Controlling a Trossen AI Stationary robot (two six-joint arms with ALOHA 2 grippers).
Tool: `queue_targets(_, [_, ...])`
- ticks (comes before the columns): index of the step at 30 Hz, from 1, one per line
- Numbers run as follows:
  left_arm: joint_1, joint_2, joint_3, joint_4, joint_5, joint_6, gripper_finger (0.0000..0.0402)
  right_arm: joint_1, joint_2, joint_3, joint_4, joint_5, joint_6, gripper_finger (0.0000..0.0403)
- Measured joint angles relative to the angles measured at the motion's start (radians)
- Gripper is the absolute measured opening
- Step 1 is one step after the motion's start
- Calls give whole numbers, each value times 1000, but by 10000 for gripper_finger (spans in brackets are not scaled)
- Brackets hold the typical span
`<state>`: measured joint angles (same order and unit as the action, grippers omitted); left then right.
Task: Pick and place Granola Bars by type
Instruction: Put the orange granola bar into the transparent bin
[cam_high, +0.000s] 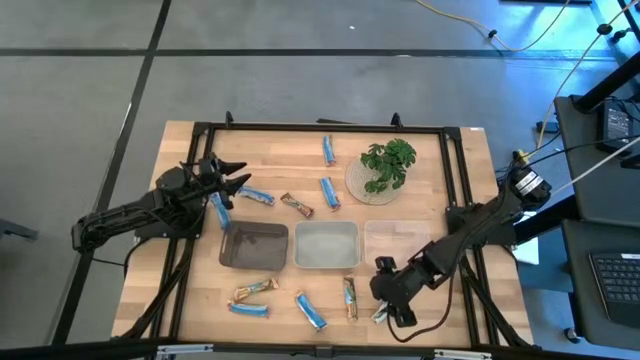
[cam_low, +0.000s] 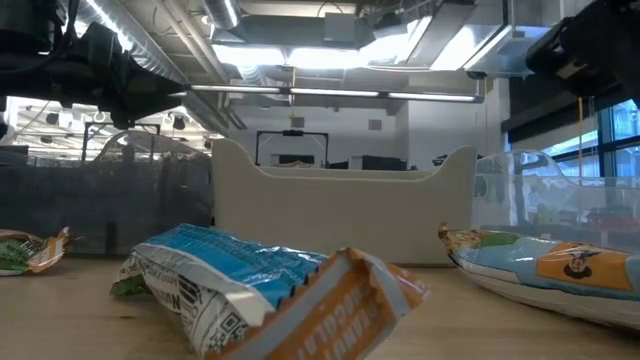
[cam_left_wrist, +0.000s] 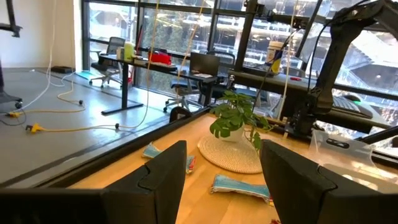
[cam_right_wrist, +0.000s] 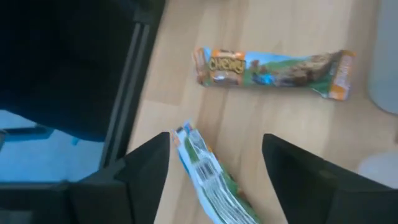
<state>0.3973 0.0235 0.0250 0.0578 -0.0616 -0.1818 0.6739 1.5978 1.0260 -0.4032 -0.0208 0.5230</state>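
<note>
Several granola bars lie flat on the wooden table. Blue ones are at the far middle (cam_high: 328, 150) (cam_high: 329, 193) and left (cam_high: 255, 196). A brown one (cam_high: 297, 205) lies beside them, and more lie along the near edge (cam_high: 255, 290) (cam_high: 311, 310) (cam_high: 350, 297). My left gripper (cam_high: 235, 180) is open and empty above the left blue bars; its wrist view (cam_left_wrist: 224, 180) looks toward a blue bar (cam_left_wrist: 242, 186). My right gripper (cam_high: 385, 308) is open, low over a silvery-green bar (cam_right_wrist: 208, 177) at the near right; its fingers (cam_right_wrist: 146, 177) stand on either side of the bar.
Three small trays stand in a row mid-table: dark (cam_high: 228, 245), grey (cam_high: 325, 262), clear (cam_high: 395, 240). A leafy plant (cam_high: 388, 165) on a round plate stands far right of centre. A black frame (cam_high: 300, 128) runs round the table edges. An orange-brown bar (cam_right_wrist: 273, 68) lies beyond my right gripper.
</note>
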Motion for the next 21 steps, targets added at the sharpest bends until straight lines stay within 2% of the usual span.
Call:
queue_targets(8, [0, 0, 0, -2, 0, 2, 196, 48, 62, 0, -2, -1, 16, 266])
queue_targets(21, [0, 0, 0, -2, 0, 2, 196, 98, 211, 0, -15, 0, -80, 220])
